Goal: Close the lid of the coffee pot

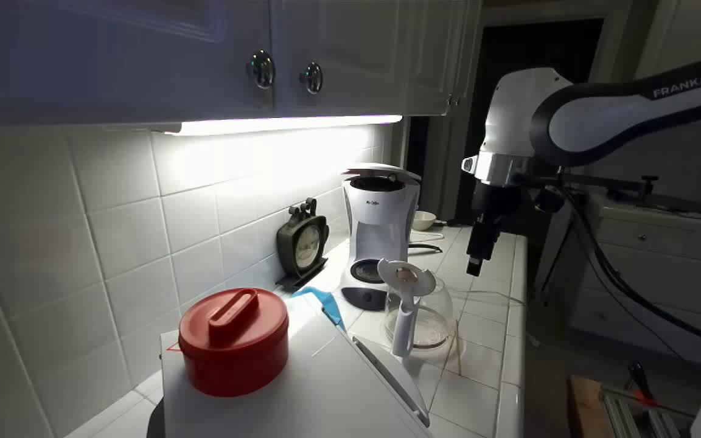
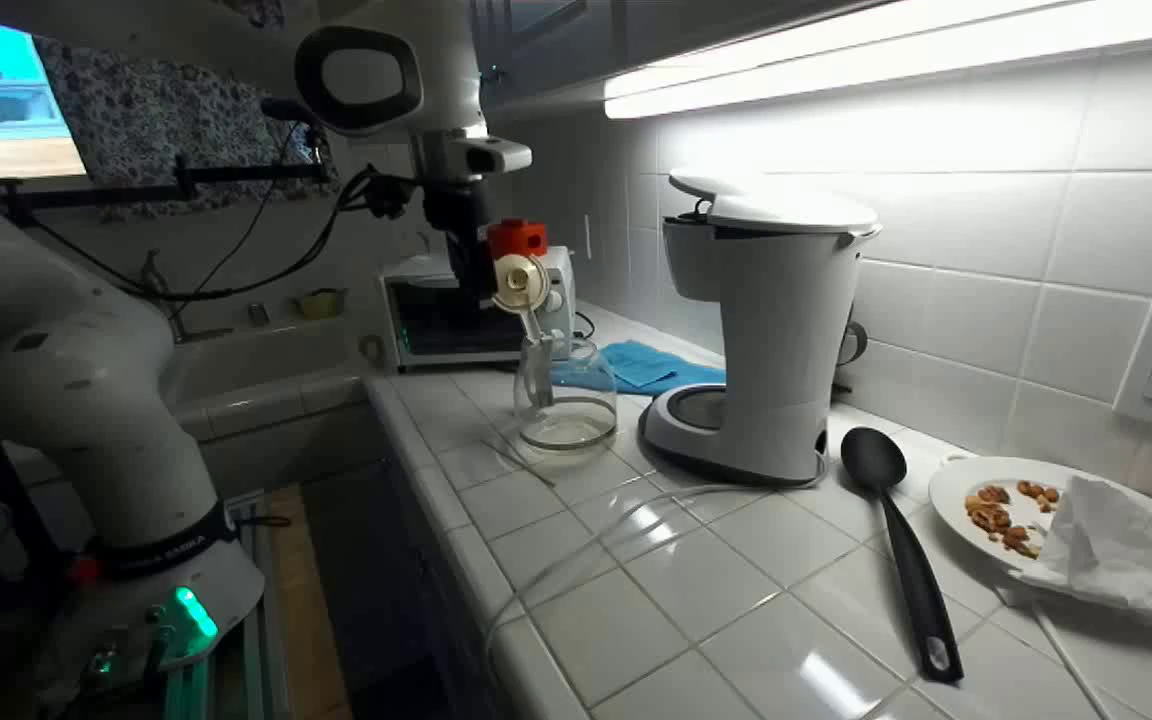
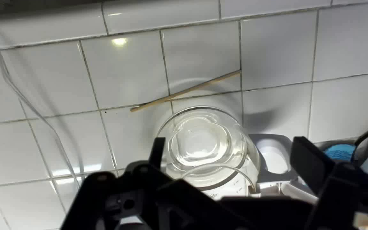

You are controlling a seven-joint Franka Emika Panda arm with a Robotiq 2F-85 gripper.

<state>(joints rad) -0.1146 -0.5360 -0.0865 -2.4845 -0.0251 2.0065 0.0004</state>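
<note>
The clear glass coffee pot (image 1: 439, 310) stands upright on the white tiled counter, and it also shows in an exterior view (image 2: 576, 415) and in the wrist view (image 3: 200, 140). Its white lid (image 1: 407, 278) is open, tilted up above the handle (image 1: 405, 331); the lid also shows in an exterior view (image 2: 519, 283). In the wrist view the lid is mostly hidden behind the gripper body. My gripper (image 3: 228, 156) is open and empty, its fingers apart over the pot. In an exterior view the gripper (image 1: 475, 264) hangs above the counter, apart from the pot.
A white coffee machine (image 2: 786, 320) stands beside the pot with its top raised. A red-lidded container (image 1: 235, 347) sits on a white toaster oven (image 1: 302, 389). A thin wooden stick (image 3: 187, 91) and a cord (image 3: 27, 99) lie near the pot. A blue cloth (image 2: 656, 370) lies behind it.
</note>
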